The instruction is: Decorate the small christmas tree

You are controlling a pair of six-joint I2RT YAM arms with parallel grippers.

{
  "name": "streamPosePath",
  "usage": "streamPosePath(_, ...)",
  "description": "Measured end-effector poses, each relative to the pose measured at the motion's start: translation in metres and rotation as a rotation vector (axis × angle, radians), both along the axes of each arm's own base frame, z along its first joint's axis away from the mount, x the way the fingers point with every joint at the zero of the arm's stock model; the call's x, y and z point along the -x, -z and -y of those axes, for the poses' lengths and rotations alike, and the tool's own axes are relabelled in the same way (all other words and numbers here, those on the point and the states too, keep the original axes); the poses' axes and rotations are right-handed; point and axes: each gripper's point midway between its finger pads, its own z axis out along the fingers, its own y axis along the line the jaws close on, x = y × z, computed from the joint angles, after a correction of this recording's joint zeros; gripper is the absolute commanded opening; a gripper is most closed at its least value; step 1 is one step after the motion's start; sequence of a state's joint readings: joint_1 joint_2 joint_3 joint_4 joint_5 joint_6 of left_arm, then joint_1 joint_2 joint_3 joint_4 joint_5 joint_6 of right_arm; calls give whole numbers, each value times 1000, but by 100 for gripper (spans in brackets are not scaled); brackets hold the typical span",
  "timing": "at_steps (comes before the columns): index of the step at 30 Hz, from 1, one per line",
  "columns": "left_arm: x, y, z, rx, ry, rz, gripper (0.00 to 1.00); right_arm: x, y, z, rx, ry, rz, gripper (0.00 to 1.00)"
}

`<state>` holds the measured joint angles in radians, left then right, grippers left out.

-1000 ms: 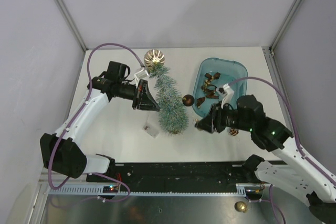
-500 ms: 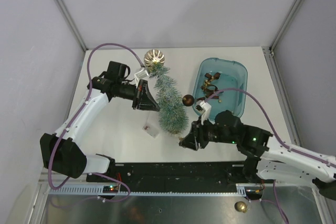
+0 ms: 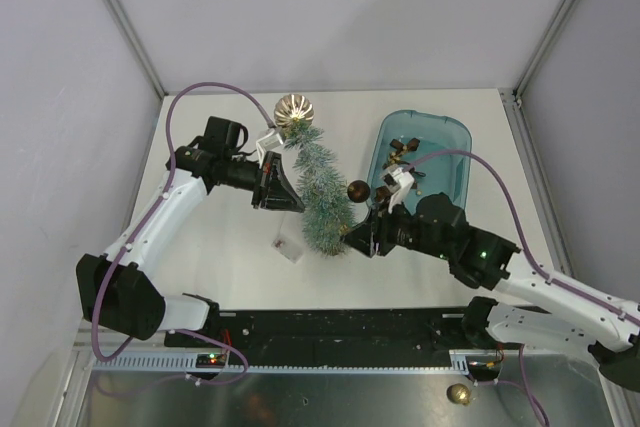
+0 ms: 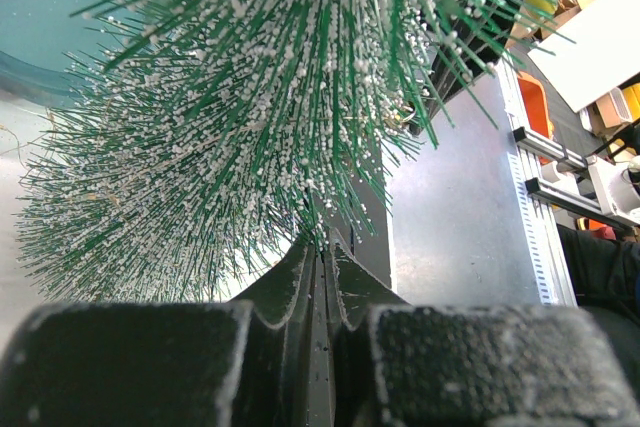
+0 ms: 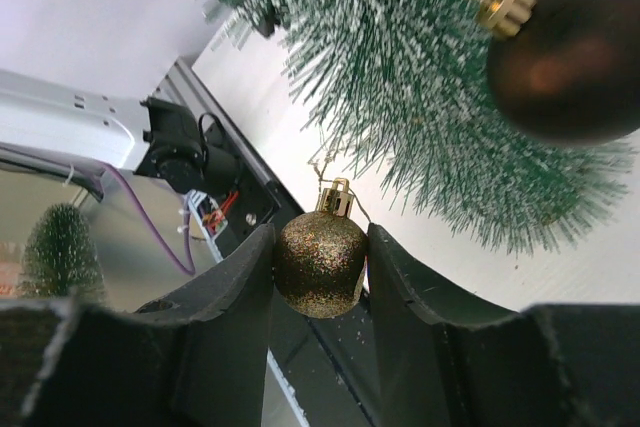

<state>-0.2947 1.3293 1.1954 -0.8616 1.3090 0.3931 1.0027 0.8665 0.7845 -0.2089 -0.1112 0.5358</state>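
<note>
While the left gripper (image 3: 285, 187) clamps the small christmas tree (image 3: 322, 192) from its left side, the right gripper (image 3: 350, 240) sits just beside the tree's wide lower end. The tree is at the middle of the white table (image 3: 220, 247), between the two arms. Its narrow tip points toward the far edge and its broad end toward the arm bases; whether the base rests on the table cannot be told. In the left wrist view, the left fingers (image 4: 290, 282) are pressed together with only a thin slit between them, directly under the frosted bristles, grasping the tree. In the right wrist view, the right fingers (image 5: 245, 277) are clenched on a small gold glitter bauble (image 5: 320, 262), one on either side of it. Its cap and loop point up toward the bristles but do not touch them. A dark brown ball ornament (image 3: 357, 190) with a gold cap hangs on the tree's right side. A larger gold ball (image 3: 295, 110) sits at the tip. A blue tray (image 3: 445, 147) to the right of the tree holds several small brown and gold ornaments (image 3: 400, 152).
</note>
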Motion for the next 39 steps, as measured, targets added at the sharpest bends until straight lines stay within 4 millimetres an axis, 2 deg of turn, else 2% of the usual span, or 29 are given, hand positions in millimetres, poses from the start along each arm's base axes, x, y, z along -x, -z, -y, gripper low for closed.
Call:
streamPosePath(4,0,0,0,0,0,0,10,-9,-17,7,-34,38,47,42)
streamPosePath(8,0,0,0,0,0,0,10,-12,-20,6,-43,42,59,41)
streamPosePath(16,0,0,0,0,0,0,10,-4,-32,-1,-94,-24,73,41)
streamPosePath(27,0,0,0,1,0,0,10,6,-54,2,-164,-83,95,41)
streamPosePath(39,0,0,0,1,0,0,10,4,-40,-7,-131,-110,57,40)
